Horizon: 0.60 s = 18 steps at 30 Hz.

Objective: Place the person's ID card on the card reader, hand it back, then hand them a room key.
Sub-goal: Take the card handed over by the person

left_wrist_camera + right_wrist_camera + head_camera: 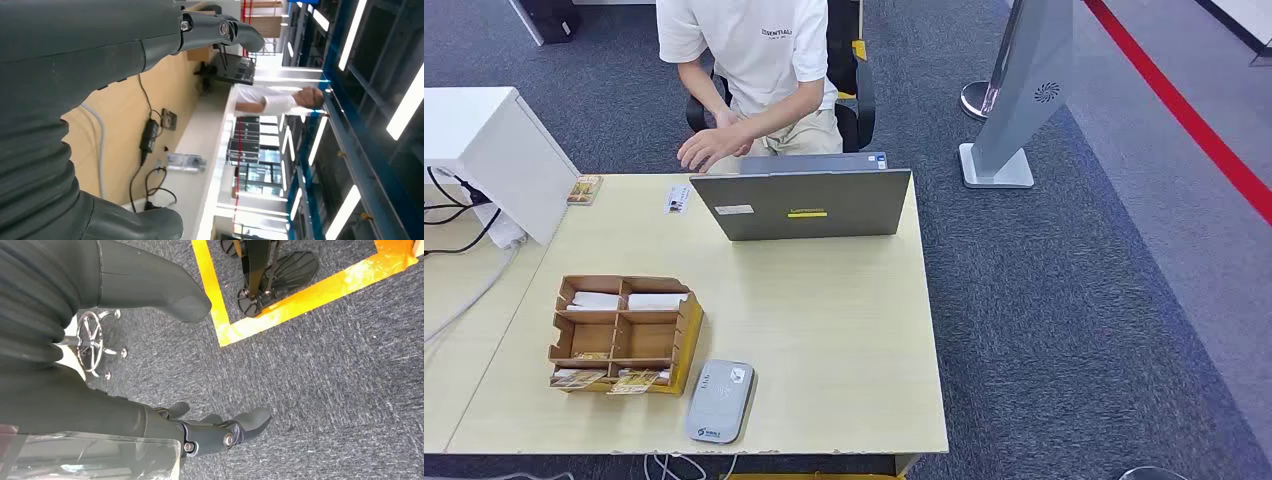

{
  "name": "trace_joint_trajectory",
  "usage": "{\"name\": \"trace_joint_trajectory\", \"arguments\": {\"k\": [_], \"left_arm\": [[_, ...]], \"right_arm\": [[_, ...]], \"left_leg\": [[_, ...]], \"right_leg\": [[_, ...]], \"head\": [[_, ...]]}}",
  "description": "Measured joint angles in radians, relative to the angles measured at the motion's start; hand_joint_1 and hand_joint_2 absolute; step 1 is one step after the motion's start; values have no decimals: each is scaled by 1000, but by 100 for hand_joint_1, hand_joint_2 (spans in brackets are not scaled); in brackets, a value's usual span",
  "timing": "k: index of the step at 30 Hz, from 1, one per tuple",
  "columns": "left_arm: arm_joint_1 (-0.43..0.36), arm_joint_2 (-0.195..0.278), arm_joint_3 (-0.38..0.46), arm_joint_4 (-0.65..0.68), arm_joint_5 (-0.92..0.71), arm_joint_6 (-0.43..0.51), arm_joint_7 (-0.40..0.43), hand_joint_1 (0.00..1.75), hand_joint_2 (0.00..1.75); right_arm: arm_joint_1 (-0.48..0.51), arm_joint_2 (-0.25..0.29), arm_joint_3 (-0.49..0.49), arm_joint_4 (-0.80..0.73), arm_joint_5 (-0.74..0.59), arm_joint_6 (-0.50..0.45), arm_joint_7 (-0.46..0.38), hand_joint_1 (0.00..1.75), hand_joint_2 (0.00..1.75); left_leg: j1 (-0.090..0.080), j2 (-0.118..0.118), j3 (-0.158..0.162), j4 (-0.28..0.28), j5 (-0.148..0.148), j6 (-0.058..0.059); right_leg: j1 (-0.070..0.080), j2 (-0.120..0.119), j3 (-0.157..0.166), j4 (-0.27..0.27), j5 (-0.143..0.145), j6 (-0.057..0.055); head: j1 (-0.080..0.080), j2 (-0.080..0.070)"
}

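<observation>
none of the task looks done yet. the id card (pixel 678 199) lies on the table (pixel 824 330) near the person's hand (pixel 709 148), beside the laptop (pixel 802 203). the card reader (pixel 721 401) sits bare at the near edge, just beside the wooden box (pixel 686 340) with the room keys (pixel 632 381). the left hand (pixel 125 45) and the right hand (pixel 165 295) hold nothing, their fingers (pixel 235 427) apart. every step is left.

Head camera looks down (wrist cameras elsewhere) at the table (pixel 824 330).
</observation>
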Motion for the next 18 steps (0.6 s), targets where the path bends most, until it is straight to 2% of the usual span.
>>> {"name": "trace_joint_trajectory", "arguments": {"k": [3, 5, 8, 11, 13, 15, 18], "left_arm": [[-27, 11, -26, -7, -47, 12, -1, 0, 175], [-67, 33, -62, -8, -130, 59, -1, 0, 175], [-134, 100, -133, 8, -319, 143, 0, 0, 175], [-225, 181, -196, 94, -573, 162, 40, 0, 175], [-309, 238, -230, 191, -790, 163, 140, 0, 175], [-414, 305, -271, 316, -1000, 152, 277, 0, 175], [-600, 403, -357, 543, -1237, 84, 481, 0, 175]], "right_arm": [[-1, 0, 0, 1, 9, 1, 3, 0, 175], [-4, 0, 0, 3, 23, 2, 9, 0, 175], [-5, 0, 4, 6, 51, 4, 23, 0, 175], [-7, 0, 16, 10, 80, 8, 44, 0, 175], [-10, 0, 28, 11, 98, 10, 61, 0, 175], [-11, 0, 40, 12, 114, 13, 72, 0, 175], [-14, -1, 56, 13, 129, 23, 82, 0, 175]], "left_leg": [[0, 0, 0, 0, 0, 0], [0, -1, 0, 0, 0, 0], [0, -1, 1, 0, 1, 0], [0, -2, 1, 0, 2, 0], [0, -3, 1, 0, 4, 0], [0, -3, 1, 0, 5, 0], [0, -2, 0, 1, 7, -2]], "right_leg": [[0, -1, 0, 0, 0, 0], [0, -1, 1, 0, 0, 0], [0, -2, 1, 0, 1, -1], [0, -3, 2, 0, 1, -1], [0, -4, 1, 0, 2, -1], [0, -3, 0, 1, 3, -1], [0, -3, -1, 1, 6, -2]], "head": [[0, 0], [0, 0], [0, 0], [0, 0], [0, 0], [0, 0], [0, 0]]}}
